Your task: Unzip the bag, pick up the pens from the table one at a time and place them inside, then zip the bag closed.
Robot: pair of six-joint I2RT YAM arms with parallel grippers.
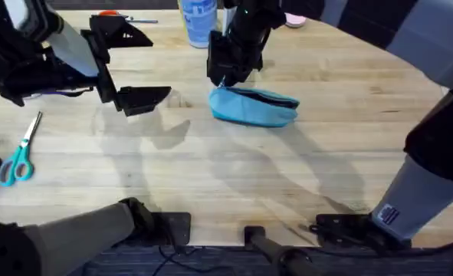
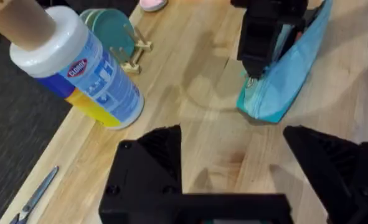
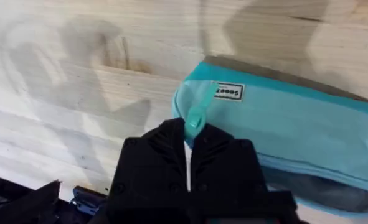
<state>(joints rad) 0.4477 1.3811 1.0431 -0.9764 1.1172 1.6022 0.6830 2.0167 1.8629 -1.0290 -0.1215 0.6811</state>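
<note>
The right hand is pinching the pull tab of the bag while the left hand is hanging wide open beside it, so the unheld bag could slide along the counter instead of unzipping.

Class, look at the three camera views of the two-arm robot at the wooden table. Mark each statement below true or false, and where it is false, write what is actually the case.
1. The right gripper is closed on the bag's pull tab. True.
2. The left gripper is holding the scissors. False: its fingers are apart and hold nothing, and the scissors lie on the table near its left edge.
3. The bag lies on the table. True.
4. The blue-and-white canister stands inside the bag. False: it stands upright on the table, apart from the bag.
5. An orange pen lies beside the bag. False: no pen is seen on the table near it.
</note>
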